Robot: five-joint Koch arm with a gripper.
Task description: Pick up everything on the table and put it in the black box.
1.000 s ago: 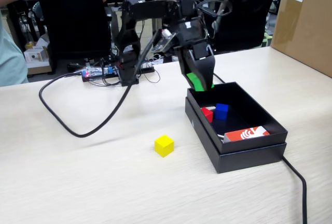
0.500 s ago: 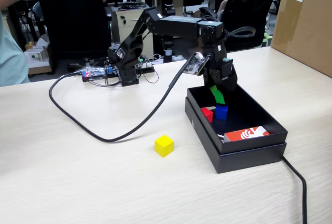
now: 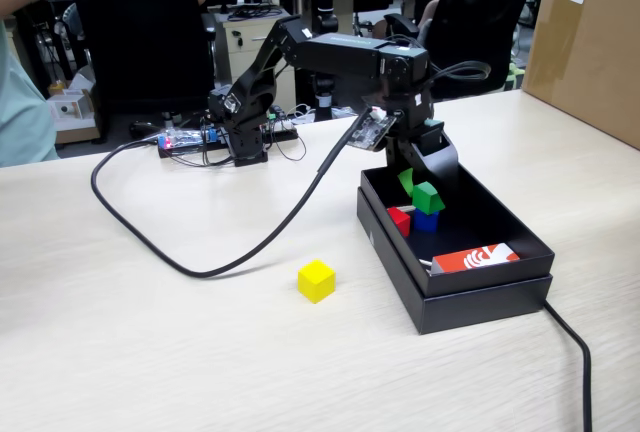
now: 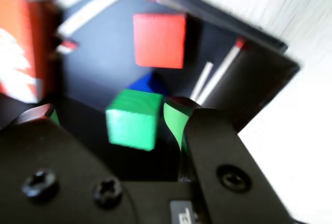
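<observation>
The black box [image 3: 480, 300] stands right of centre on the table [image 3: 150, 352]. Inside it lie a red cube [image 3: 400, 220] and a blue cube [image 3: 426, 221]. A green cube [image 3: 428, 196] sits on top of the blue one. My green-tipped gripper [image 3: 421, 180] hangs over the box, open, with the green cube between its jaws, close to the right jaw in the wrist view and well apart from the left. The wrist view shows my gripper [image 4: 114, 117], the green cube [image 4: 133, 119], the blue cube [image 4: 148, 84], the red cube [image 4: 159, 40] and the box floor [image 4: 98, 63]. A yellow cube [image 3: 316, 280] lies on the table left of the box.
An orange-red card with a white logo [image 3: 475, 257] lies in the box's near end, also in the wrist view [image 4: 18, 53]. A black cable [image 3: 200, 257] loops over the table behind the yellow cube. A brown carton [image 3: 590, 42] stands at the far right. Thin red-tipped sticks [image 4: 220, 73] lie in the box.
</observation>
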